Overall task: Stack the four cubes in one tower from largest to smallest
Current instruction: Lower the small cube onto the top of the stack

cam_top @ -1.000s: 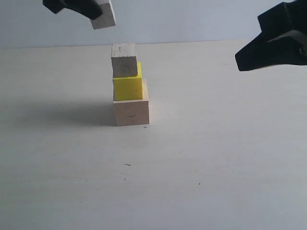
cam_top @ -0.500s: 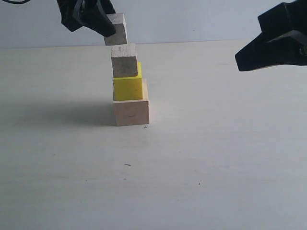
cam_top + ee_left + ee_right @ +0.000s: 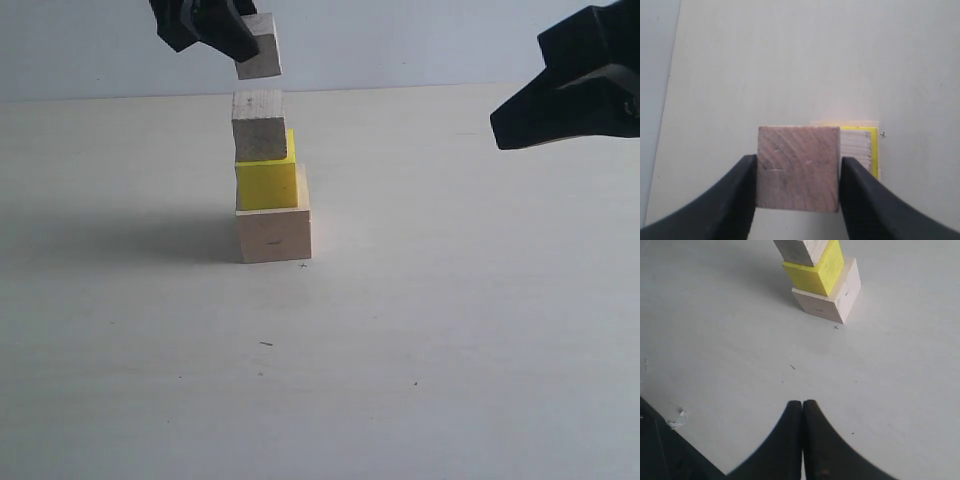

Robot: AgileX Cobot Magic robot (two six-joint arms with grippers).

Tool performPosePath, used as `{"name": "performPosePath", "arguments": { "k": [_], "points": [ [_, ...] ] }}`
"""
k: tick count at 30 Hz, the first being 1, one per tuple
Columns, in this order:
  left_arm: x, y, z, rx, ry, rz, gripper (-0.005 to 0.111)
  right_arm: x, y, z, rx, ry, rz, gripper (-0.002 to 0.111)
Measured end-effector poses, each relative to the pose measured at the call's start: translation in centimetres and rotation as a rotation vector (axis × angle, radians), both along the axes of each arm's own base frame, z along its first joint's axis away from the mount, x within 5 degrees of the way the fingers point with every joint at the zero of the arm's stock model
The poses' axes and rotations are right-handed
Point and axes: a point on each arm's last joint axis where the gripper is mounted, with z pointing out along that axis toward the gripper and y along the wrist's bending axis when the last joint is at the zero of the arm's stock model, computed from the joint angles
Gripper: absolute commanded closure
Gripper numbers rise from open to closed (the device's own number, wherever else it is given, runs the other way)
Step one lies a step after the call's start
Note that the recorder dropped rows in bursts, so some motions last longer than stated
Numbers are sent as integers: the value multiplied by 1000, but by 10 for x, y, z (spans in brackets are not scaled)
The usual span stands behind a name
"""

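- Step in hand, as judged: fourth cube being brought to stack top.
- Last cube gripped between jaws of left gripper, held just above stack, apart from it, tilted.
- Stack: third cube on yellow cube on large cube.
- Left wrist view: last cube seen offset to one side of stack, not centred.
- Next move calls for centring, levelling, slow lowering, then release.
- Stack sides not flush; landing face small, nudge risk judged.
- Right gripper closed, nothing held, well right of stack.
- Nothing else seen on table near stack.

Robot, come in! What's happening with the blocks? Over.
Left pincer shut on small cube, just above three-cube tower. Right pincer shut, empty, aside. Nothing blocking.
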Motion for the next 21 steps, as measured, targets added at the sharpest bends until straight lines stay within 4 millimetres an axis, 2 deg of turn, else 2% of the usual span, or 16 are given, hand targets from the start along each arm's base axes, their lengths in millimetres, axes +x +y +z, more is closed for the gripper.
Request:
{"name": "performPosePath", "arguments": {
  "k": [21],
  "points": [
    [-2,-4,-5,-11,43,33,107,0,0,0,-3,-4,6,108]
  ]
}}
